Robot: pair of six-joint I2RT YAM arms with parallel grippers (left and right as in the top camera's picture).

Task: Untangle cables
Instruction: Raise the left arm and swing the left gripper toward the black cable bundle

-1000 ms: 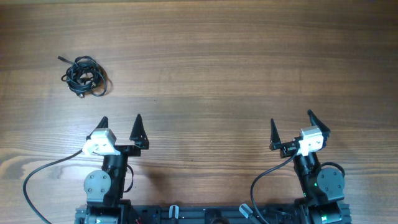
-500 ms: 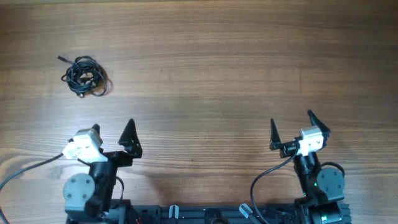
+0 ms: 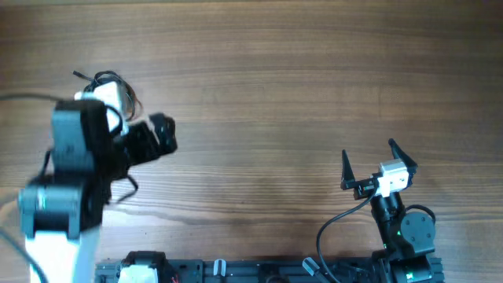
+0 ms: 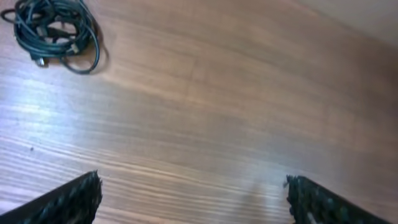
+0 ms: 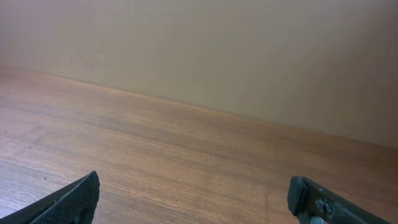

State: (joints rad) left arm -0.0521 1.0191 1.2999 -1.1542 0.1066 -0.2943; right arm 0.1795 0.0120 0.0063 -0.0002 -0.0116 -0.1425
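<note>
The cables (image 4: 53,31) are a small knotted bundle of thin black cords at the top left of the left wrist view. In the overhead view only their top edge (image 3: 100,76) shows, behind my raised left arm (image 3: 75,165). My left gripper (image 4: 193,183) is open and empty, above the wood to the right of the bundle and nearer than it. My right gripper (image 3: 368,153) is open and empty near the front right of the table, far from the cables. It also shows in the right wrist view (image 5: 194,182) over bare wood.
The wooden table (image 3: 275,86) carries nothing else in view. A plain beige wall (image 5: 217,50) stands beyond its far edge. The arm bases and their thick black wires (image 3: 334,228) sit along the front edge.
My left arm has lifted and swung up and left toward the cable bundle, now covering most of it in the overhead view. The right arm has not moved.
</note>
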